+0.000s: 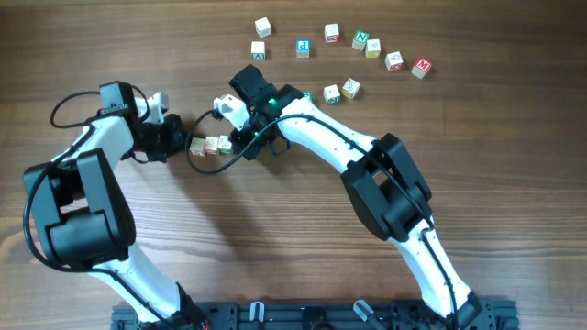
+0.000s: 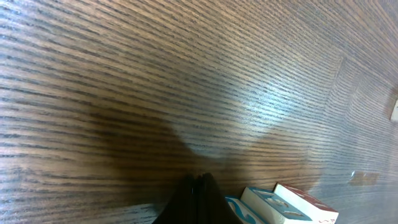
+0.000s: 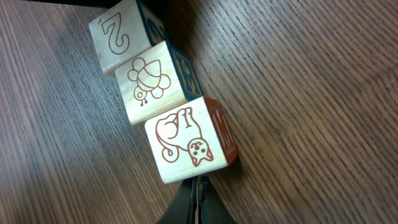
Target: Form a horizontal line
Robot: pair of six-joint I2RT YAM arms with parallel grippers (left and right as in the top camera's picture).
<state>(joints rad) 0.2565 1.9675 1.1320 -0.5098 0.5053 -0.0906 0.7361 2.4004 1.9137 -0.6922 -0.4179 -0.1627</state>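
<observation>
The horizontal line (image 1: pixel 210 145) is a short row of pale wooden cubes lying between my two grippers. In the right wrist view it shows as three joined cubes (image 3: pixel 155 84): a "2", an insect drawing and a cat drawing. My right gripper (image 3: pixel 197 185) is shut, its tips against the cat cube's end; overhead it sits at the row's right end (image 1: pixel 240 139). My left gripper (image 2: pixel 198 182) is shut, beside the row's left end (image 2: pixel 283 205); overhead it is at the left (image 1: pixel 180 139).
Several loose letter cubes lie scattered at the back, among them a blue-lettered one (image 1: pixel 303 48), a green one (image 1: pixel 360 40) and a red one (image 1: pixel 421 67). Two more cubes (image 1: pixel 341 91) lie close behind my right arm.
</observation>
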